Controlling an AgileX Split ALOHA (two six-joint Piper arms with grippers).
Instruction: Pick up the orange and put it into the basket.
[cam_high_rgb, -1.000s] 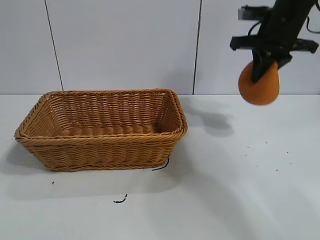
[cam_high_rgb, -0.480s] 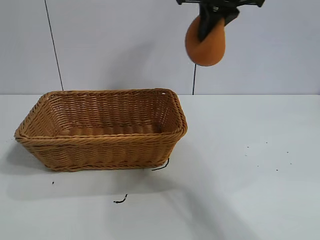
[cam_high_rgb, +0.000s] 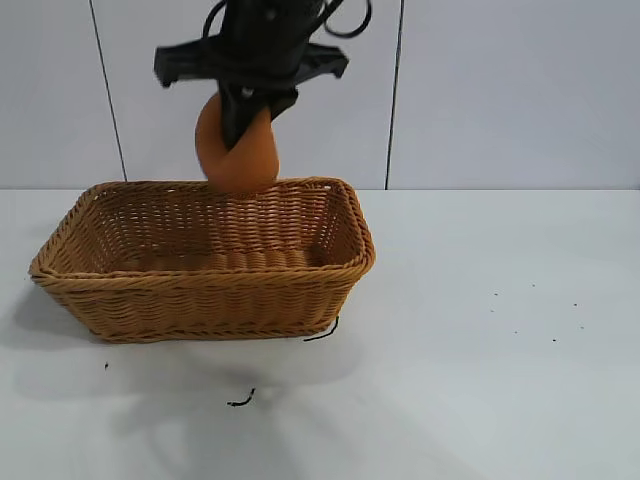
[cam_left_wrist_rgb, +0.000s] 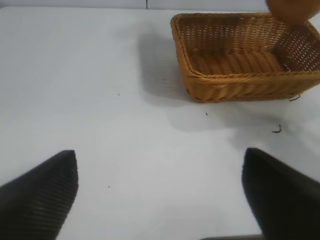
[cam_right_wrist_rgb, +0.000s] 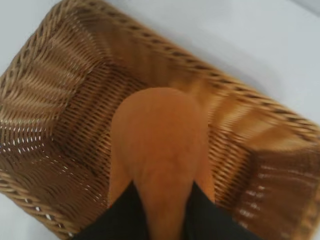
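Observation:
My right gripper (cam_high_rgb: 243, 125) is shut on the orange (cam_high_rgb: 240, 152), a brownish-orange pear-shaped lump, and holds it in the air over the far rim of the woven wicker basket (cam_high_rgb: 80, 275). In the right wrist view the orange (cam_right_wrist_rgb: 160, 140) hangs between the black fingers (cam_right_wrist_rgb: 120, 215) above the basket's inside (cam_right_wrist_rgb: 65, 130). The left gripper (cam_left_wrist_rgb: 160, 195) is open and empty, high over the bare table far from the basket (cam_left_wrist_rgb: 220, 85); the orange (cam_left_wrist_rgb: 292, 10) shows at that view's edge.
The basket stands on a white table (cam_high_rgb: 500, 380) before a white panelled wall. Small dark scraps (cam_high_rgb: 240, 400) lie on the table in front of the basket, one (cam_high_rgb: 322, 332) by its near right corner.
My right gripper has carried the orange leftward across the table, rising high and then coming down, from the far right to above the basket's back rim.

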